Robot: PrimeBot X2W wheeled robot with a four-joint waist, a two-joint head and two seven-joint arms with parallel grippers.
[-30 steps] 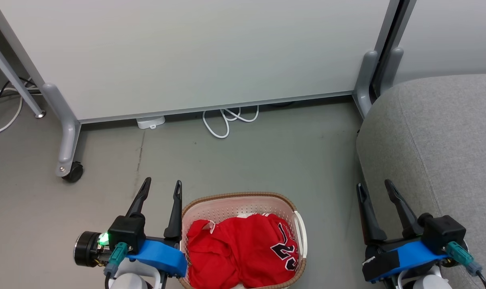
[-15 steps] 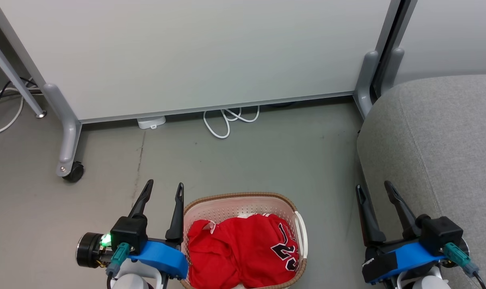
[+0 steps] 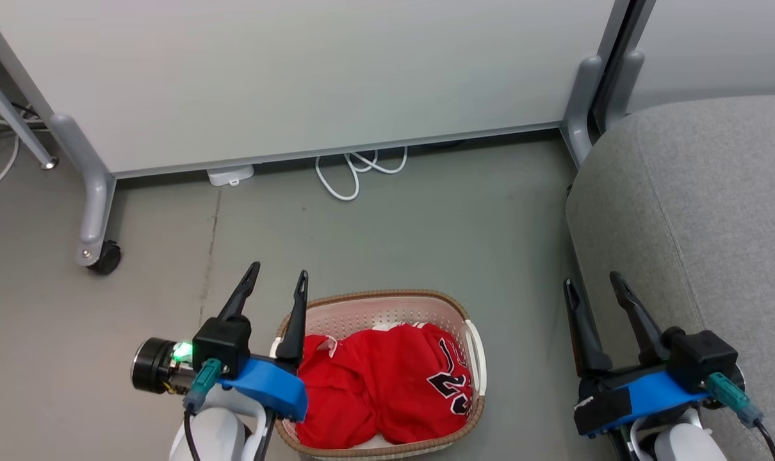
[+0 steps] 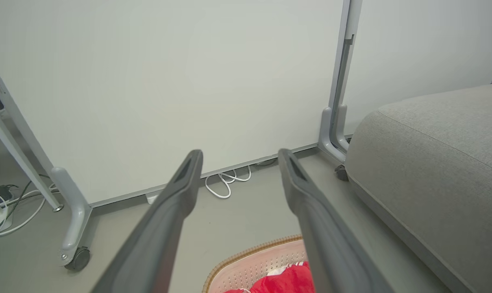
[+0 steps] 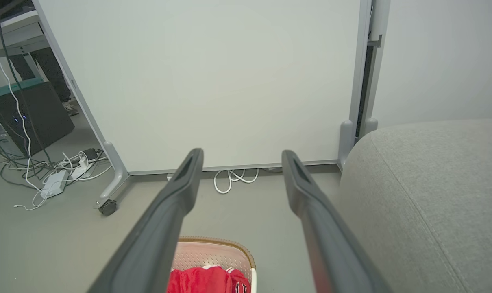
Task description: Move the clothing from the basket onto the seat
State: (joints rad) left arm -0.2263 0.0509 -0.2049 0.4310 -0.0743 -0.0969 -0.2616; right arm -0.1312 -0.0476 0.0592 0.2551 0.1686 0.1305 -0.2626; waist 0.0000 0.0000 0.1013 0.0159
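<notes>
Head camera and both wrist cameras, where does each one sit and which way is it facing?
Head view: on the head, looking down at the basket, clothing and seat; left gripper and right gripper show.
Left wrist view: on that wrist, facing the white panel; its fingers show.
Right wrist view: likewise, facing the panel; its fingers show.
All share basket, clothing, seat.

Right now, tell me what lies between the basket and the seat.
Bare grey floor lies between the basket and the seat, as the head view shows; the right pincer hangs open by the seat's edge.
</notes>
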